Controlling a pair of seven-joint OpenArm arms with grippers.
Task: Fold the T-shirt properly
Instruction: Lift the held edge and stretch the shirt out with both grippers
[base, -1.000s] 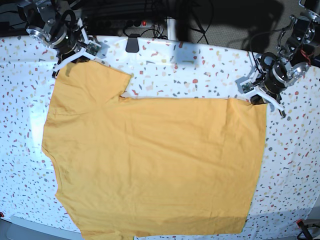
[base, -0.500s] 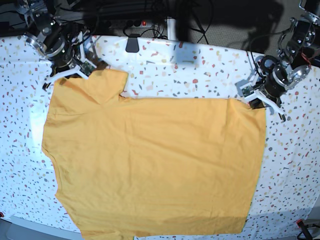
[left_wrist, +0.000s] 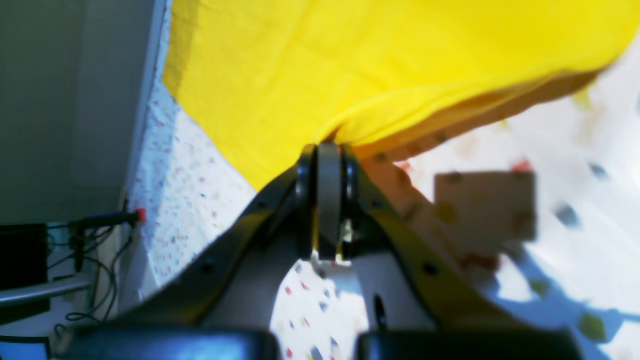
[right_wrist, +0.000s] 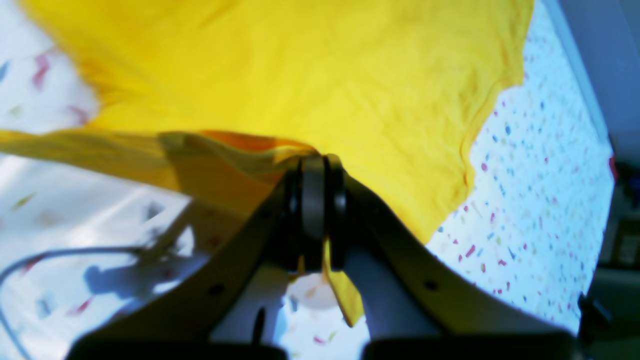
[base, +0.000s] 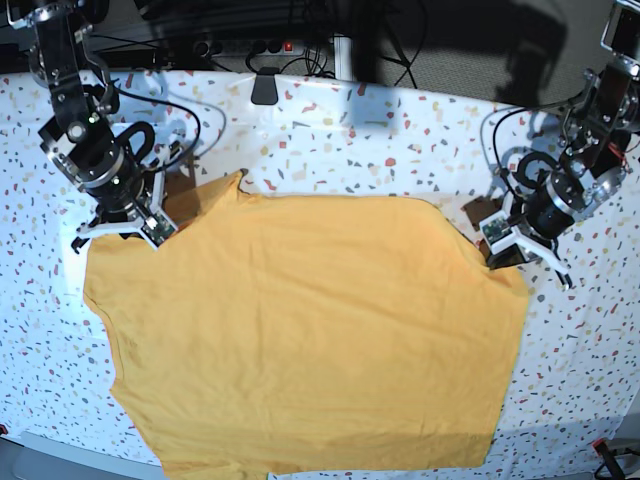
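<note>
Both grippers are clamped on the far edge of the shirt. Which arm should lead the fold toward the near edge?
Neither, probably. The left gripper and the right gripper are each shut on a far corner of the T-shirt, about level, so moving together looks best.

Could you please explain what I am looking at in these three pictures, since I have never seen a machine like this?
This is a robot with two arms working at a table. The base view looks down from above on a white speckled tablecloth with a large mustard-yellow cotton T-shirt spread on it. The other two pictures come from cameras on the wrists, looking along each arm's fingers. The left gripper, on the right of the overhead picture, is shut on the shirt's far edge; close up, its fingers pinch the yellow cloth. The right gripper, on the overhead picture's left, is shut on the far edge at the other end.
</note>
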